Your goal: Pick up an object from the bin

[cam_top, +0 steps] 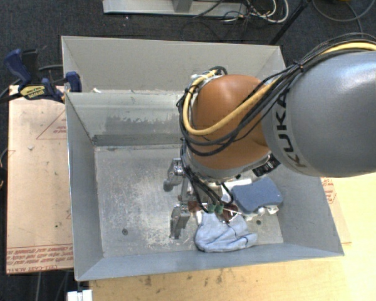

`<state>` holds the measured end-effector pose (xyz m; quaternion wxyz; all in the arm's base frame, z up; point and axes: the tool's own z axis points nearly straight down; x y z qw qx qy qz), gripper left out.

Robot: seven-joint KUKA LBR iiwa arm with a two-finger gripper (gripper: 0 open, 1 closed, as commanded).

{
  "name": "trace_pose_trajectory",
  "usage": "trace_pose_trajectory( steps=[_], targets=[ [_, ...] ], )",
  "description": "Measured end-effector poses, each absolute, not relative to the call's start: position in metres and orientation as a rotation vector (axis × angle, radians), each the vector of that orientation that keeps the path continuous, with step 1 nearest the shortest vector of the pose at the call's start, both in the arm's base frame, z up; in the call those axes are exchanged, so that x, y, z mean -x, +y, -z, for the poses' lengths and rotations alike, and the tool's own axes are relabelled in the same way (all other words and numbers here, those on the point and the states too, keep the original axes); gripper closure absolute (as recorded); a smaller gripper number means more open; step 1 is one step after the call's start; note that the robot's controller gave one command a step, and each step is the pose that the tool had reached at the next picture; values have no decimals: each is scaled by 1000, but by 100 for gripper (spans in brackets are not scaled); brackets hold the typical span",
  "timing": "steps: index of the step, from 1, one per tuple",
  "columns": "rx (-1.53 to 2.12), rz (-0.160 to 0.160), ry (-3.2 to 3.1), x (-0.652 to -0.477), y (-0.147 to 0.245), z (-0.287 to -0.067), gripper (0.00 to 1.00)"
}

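So the arm [326, 124] comes in from the right of the frame and hangs down over the middle of the grey bin [131, 111], with its orange cover [225, 121] blocking a good part of the floor. The gripper [175, 199] sits low, close to the bin floor, a bit below the centre of the frame. As far as I can make out its two fingers are spread apart with only scuffed metal between them, so I'd call it released and not grasping anything.

What's in the bin is all bunched in the lower right. There's a crumpled light blue cloth [222, 237] just right of the gripper near the front wall. Above that is a blue-grey pad-like thing [260, 193] partly tucked under the wrist, plus a small white piece [266, 211] beside it. The left part of the floor is just scratched metal.

My guess is the sloped walls push everything down to the flat floor, so it stays reachable. The cloth looks like the nearest candidate, but the gripper is beside it, not around it, so I reckon the pick hasn't happened yet
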<state>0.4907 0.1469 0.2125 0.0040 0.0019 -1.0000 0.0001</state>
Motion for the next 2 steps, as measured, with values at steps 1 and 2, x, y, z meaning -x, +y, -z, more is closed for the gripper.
trace_pose_trajectory(
  steps=[1, 2],
  targets=[
    [1, 2, -3141, -493, 146, -217, 100],
    [1, 2, -3141, -493, 146, -217, 100]
  ],
)
